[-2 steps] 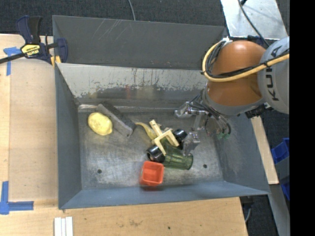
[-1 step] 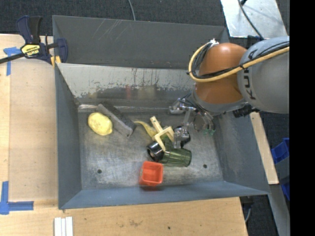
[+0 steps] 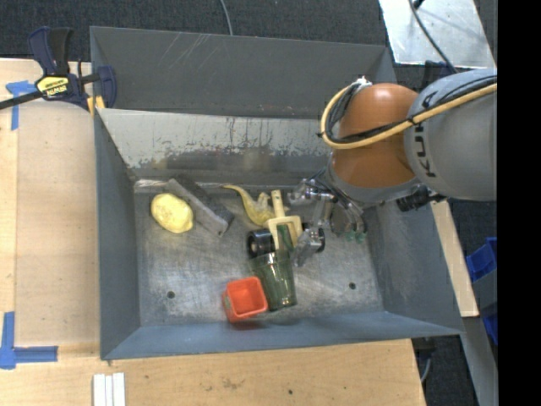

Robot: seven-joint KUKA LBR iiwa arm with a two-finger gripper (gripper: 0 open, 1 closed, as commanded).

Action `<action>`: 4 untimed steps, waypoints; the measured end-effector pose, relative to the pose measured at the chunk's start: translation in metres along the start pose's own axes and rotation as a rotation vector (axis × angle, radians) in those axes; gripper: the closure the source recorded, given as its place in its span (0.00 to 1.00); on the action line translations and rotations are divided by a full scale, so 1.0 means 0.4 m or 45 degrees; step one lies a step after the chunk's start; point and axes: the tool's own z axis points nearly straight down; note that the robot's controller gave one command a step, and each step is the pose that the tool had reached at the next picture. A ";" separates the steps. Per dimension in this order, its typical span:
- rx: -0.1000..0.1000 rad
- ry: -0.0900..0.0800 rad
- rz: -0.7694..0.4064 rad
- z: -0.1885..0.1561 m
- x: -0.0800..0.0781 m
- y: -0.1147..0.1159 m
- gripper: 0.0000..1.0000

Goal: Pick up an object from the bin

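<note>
- Bottle (image 3: 279,282), clear, lies mid-bin, just beside your hand (image 3: 311,220), toward the view's lower left.
- Its long axis runs toward the near wall; red cup (image 3: 245,299) adjoins.
- Hand's opening: cannot tell.

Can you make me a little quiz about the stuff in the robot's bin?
1. True or false: the gripper hangs over the yellow lumpy thing at the left of the bin.
2. What lies beside the clear bottle, at its lower end? A red block, B blue ball, C green spoon.
3. Fill in: the small cylinder at the bottle's upper end is ____.
Key: 1 false; 2 A; 3 black.
</note>
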 end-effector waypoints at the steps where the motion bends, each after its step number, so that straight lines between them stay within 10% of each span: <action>1: 0.000 -0.006 -0.246 -0.035 -0.011 0.067 0.00; 2: 0.000 -0.008 0.028 0.041 -0.050 0.090 0.00; 3: 0.005 -0.017 -0.225 0.070 -0.112 0.144 1.00; 4: 0.005 -0.017 -0.225 0.070 -0.112 0.144 1.00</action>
